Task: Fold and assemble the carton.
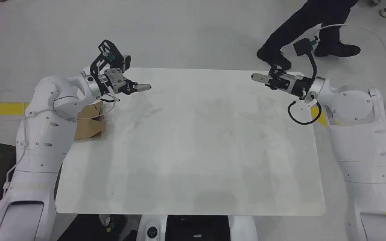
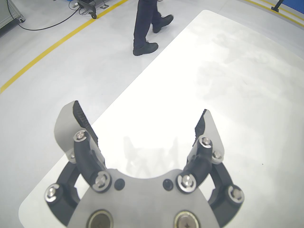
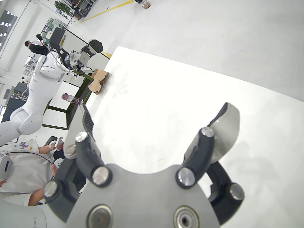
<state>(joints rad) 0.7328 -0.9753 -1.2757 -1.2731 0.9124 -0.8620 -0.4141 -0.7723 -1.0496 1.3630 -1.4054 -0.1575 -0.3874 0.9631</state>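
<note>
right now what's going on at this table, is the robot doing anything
Nothing is being handled at this moment. The left hand and the right hand are both open and empty, one above each far corner of the white table. The brown cartons sit on the table at its edge beside the left arm, untouched, so folding has not begun.

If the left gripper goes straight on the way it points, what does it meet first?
Nothing nearby: the open left gripper points across the white table. It looks slightly tilted down, so probably the table itself first; depth is unclear.
</note>
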